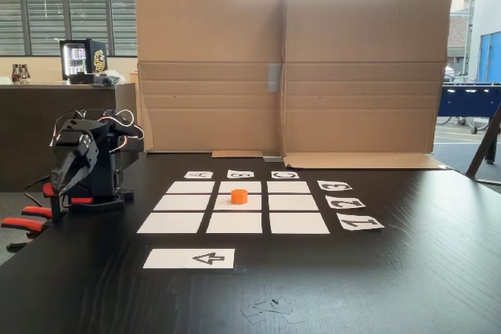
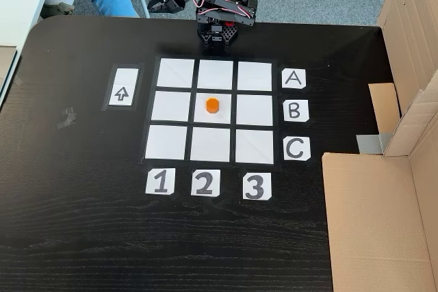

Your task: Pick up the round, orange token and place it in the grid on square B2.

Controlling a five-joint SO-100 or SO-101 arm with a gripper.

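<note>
1. Token (image 2: 212,105) sits upright on square B2 (image 2: 224,115), the centre cell of the grid (image 2: 175,73), a little toward the upper left of that cell in the top-down fixed view; we judge the placing done.
2. In the low fixed view the orange puck (image 1: 239,195) is apart from every neighbouring cell and from the tape lines between them, so it reads clearly as one square's piece.
3. Our arm is folded back at the counter (image 2: 82,237) edge, well apart from the grid, which we take as a parked pose that leaves the cells open to both cameras.
4. The claw (image 1: 66,180) reaches out at a slant beside the arm's base and holds nothing; whether its jaws are parted or closed, we cannot tell.
5. Label cards A, B, C (image 2: 294,109) and 1, 2, 3 (image 2: 204,182) edge the grid to name its rows and columns; an arrow card (image 2: 122,94) lies beside it, and a cardboard screen (image 1: 290,68) stands behind.
</note>
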